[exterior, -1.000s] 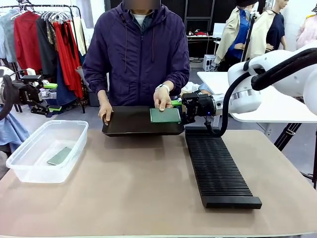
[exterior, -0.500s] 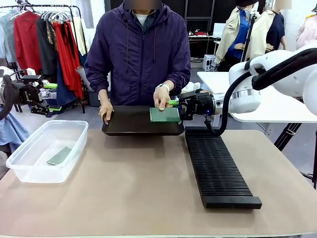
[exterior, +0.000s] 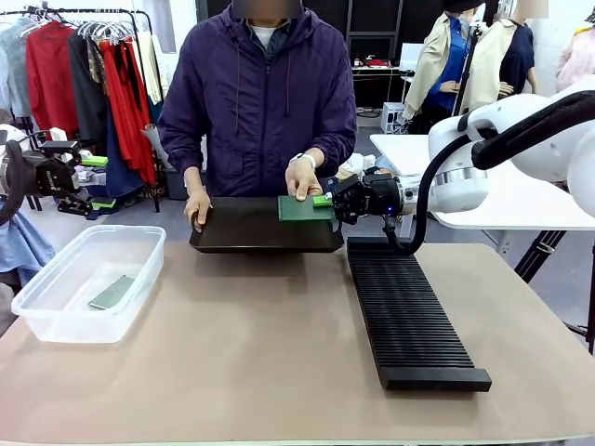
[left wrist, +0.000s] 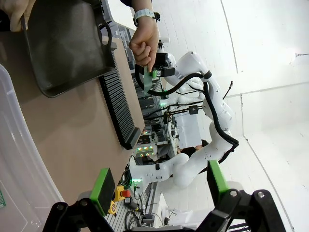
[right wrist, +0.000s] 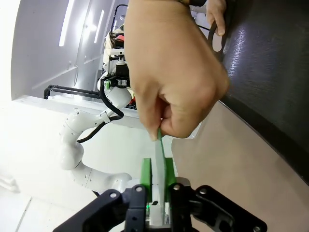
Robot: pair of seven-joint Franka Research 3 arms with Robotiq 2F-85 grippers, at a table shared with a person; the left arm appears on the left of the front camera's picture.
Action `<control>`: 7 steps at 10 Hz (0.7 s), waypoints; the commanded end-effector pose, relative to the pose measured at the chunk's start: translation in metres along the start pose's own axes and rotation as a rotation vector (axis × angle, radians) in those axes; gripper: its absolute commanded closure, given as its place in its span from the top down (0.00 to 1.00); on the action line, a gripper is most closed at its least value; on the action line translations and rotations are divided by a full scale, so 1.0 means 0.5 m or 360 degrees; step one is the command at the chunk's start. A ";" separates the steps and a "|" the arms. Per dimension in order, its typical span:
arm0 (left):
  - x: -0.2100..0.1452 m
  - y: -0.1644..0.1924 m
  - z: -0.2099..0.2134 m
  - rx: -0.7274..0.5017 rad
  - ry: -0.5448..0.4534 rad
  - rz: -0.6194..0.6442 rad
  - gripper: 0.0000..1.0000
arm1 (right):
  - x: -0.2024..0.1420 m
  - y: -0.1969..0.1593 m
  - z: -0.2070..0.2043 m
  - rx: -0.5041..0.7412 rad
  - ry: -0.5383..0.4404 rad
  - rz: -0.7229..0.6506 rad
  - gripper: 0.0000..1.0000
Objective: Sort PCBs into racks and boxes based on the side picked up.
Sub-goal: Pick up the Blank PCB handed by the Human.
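Right gripper (exterior: 327,200) clamped on the 3 o'clock edge of a PCB (exterior: 299,208) at the black tray's (exterior: 242,232) 3 o'clock end, table's 12 o'clock. The person's hand (exterior: 302,178) also pinched it. Left gripper (left wrist: 160,181) spread wide, empty, near 9 o'clock. Clear tub (exterior: 56,297) at 9 o'clock held a second PCB (exterior: 112,292). Rack (exterior: 409,316) lay at 3 o'clock.

shallow black tray (exterior: 249,229) at the tan table's (exterior: 232,372) far edge; clothes rail (exterior: 65,12) with red garments (exterior: 51,74) behind.
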State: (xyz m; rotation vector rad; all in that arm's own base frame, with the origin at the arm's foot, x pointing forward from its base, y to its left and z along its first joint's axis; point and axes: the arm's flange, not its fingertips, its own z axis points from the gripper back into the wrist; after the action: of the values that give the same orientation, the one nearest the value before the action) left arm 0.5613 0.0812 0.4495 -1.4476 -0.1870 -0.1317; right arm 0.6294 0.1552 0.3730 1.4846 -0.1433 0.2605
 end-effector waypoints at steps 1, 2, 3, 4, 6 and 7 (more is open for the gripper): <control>-0.001 -0.004 0.002 -0.0004 -0.0001 -0.0013 1.00 | 0.010 0.005 -0.014 -0.0002 -0.0044 -0.0032 0.00; -0.001 -0.004 0.002 -0.0004 -0.0001 -0.0013 1.00 | 0.009 0.005 -0.014 -0.0004 -0.0049 -0.0036 0.00; -0.001 -0.004 0.002 -0.0004 -0.0001 -0.0013 1.00 | 0.011 0.005 -0.014 -0.0008 -0.0053 -0.0037 0.00; -0.001 -0.004 0.002 -0.0004 -0.0001 -0.0013 1.00 | 0.009 0.005 -0.015 -0.0019 -0.0043 -0.0044 0.00; -0.001 -0.004 0.002 -0.0004 -0.0001 -0.0013 1.00 | 0.001 -0.002 -0.001 -0.0011 -0.0007 -0.0006 0.00; -0.001 -0.004 0.002 -0.0004 -0.0001 -0.0013 1.00 | 0.001 -0.002 -0.001 -0.0011 -0.0007 -0.0006 0.00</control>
State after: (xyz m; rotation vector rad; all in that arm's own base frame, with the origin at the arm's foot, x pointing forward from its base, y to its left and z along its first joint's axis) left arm 0.5613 0.0812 0.4495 -1.4477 -0.1870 -0.1317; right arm 0.6301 0.1559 0.3718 1.4756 -0.1458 0.2532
